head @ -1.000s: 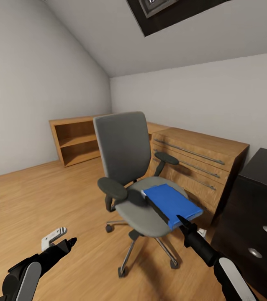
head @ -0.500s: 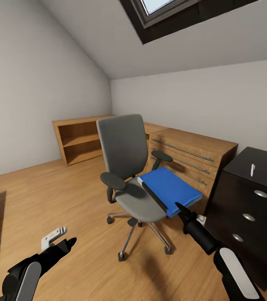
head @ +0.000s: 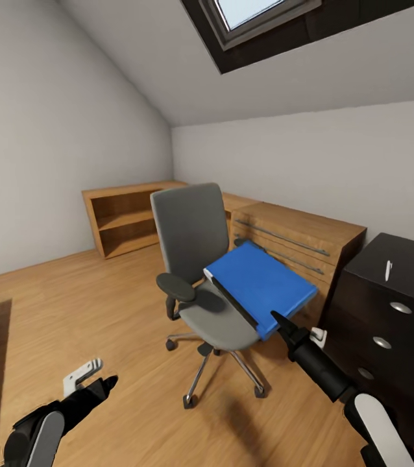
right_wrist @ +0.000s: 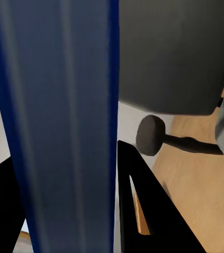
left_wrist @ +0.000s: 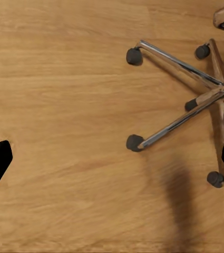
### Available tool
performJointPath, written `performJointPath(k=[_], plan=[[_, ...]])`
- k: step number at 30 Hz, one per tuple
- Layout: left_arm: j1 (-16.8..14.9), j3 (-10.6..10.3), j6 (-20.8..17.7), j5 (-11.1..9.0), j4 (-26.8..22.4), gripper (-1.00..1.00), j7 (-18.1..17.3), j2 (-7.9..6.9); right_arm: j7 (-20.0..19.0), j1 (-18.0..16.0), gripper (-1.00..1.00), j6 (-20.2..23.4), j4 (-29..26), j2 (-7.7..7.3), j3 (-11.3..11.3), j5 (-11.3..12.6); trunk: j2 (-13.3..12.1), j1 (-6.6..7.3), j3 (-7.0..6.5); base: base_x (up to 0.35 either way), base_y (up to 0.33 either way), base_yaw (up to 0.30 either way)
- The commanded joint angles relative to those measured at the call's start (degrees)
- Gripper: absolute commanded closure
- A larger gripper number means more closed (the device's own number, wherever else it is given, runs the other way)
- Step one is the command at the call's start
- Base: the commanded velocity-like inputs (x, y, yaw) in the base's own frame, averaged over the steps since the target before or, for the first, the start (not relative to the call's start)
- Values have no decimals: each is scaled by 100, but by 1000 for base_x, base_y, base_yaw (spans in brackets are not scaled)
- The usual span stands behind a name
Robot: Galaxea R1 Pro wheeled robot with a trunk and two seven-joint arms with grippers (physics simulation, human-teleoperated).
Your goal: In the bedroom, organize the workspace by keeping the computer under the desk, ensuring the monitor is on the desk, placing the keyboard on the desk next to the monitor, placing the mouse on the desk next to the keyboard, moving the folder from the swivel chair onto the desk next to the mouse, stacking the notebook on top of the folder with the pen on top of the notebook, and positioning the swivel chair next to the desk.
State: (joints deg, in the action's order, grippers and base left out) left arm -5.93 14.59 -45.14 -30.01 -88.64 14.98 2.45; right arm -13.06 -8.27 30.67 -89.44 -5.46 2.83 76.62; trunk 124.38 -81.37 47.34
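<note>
The bright blue folder (head: 259,285) hangs tilted above the seat of the grey swivel chair (head: 191,240), clear of the cushion. My right gripper (head: 280,322) is shut on its near corner; in the right wrist view the folder (right_wrist: 59,121) stands edge-on between the fingers, with a chair armrest (right_wrist: 151,134) behind. My left gripper (head: 100,384) hovers low over the floor, open and holding nothing; the left wrist view looks down past it (left_wrist: 112,158) at the chair's chrome base (left_wrist: 196,100). A small whitish pen (head: 387,269) lies on a black drawer cabinet (head: 389,324) at the right.
A light wooden shelf-and-drawer unit (head: 298,233) runs along the far wall behind the chair, its open shelves (head: 122,217) in the corner. The roof slopes down to the far wall, with a skylight (head: 246,13) overhead. Wooden floor (head: 71,305) stretches out on the left.
The folder has risen off the chair seat in my right gripper, tilting up. The view has shifted a little. My left gripper has sunk slightly.
</note>
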Motion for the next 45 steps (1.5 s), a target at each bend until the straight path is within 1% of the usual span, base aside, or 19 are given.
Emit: performJointPath(k=[1,2,4,6,7,8,9,11,15,20,27,29,30,33,35,39,41,42,45], plan=[[28,8,-20,-62,82,-100,45,4,-9,0,100,35,-13,-1,20,10,-39,24,-13,0,0,0],[135,4,32,-21,516,-100,45,2,-9,5,100,46,-44,1,123,11,-79,46,-31,0,0,0],[177,-4,206,89,887,-100,38,2,-6,7,100,49,-54,7,221,11,-159,89,-67,0,0,0],[205,-19,671,394,1363,-100,20,3,-4,9,100,51,-61,10,292,11,-240,133,-103,0,0,0],[227,-112,1855,1292,2283,-100,14,24,4,9,100,53,-64,10,338,11,-280,155,-121,0,0,0],[228,-135,2054,1417,2417,-100,12,25,6,9,100,51,-64,10,346,11,-320,177,-139,0,0,0],[231,-195,2693,1728,2835,-100,13,26,9,9,100,44,-65,12,378,11,-360,199,-157,0,0,-48],[232,-289,3274,1950,3326,-100,29,27,7,9,100,34,-65,16,459,11,-440,243,-192,0,0,-121],[233,-406,3594,2060,3647,-100,42,20,9,9,100,15,-65,29,534,5,-600,331,-264,0,0,-214],[233,-441,3673,2089,3895,-100,48,19,7,9,100,-6,-65,37,593,3,-801,441,-354,0,0,-251],[233,-441,3893,2106,4547,-100,38,-16,9,9,100,-17,-65,53,883,3,-1082,595,-480,0,0,-260],[233,-446,4268,2119,5028,-100,28,-28,12,9,100,-17,-65,60,1073,3,-1162,639,-516,0,0,-261],[233,-447,4347,2141,5123,-100,26,-32,13,9,100,-24,-65,61,1105,3,-1202,661,-534,0,0,-261],[233,-448,4430,2256,5225,-100,24,-44,23,9,100,-122,-65,62,1146,3,-1322,726,-587,0,0,-262],[233,-446,4473,2418,5293,-100,23,-45,65,9,100,-387,-65,63,1222,3,-1403,770,-623,0,0,-262],[233,-446,4478,2466,5349,-100,23,-44,157,9,100,-490,-65,63,1311,8,-1563,858,-695,0,0,-262],[233,-447,4482,2474,5405,-100,23,-43,200,9,100,-508,-65,63,1409,14,-1643,902,-731,0,0,-264],[233,-448,4485,2478,5446,-100,22,-43,268,9,100,-518,-65,63,1547,19,-1683,924,-749,0,0,-265],[233,-448,4487,2481,5483,-100,22,-43,518,9,100,-525,-65,63,1781,33,-1804,990,-803,0,0,-266]])
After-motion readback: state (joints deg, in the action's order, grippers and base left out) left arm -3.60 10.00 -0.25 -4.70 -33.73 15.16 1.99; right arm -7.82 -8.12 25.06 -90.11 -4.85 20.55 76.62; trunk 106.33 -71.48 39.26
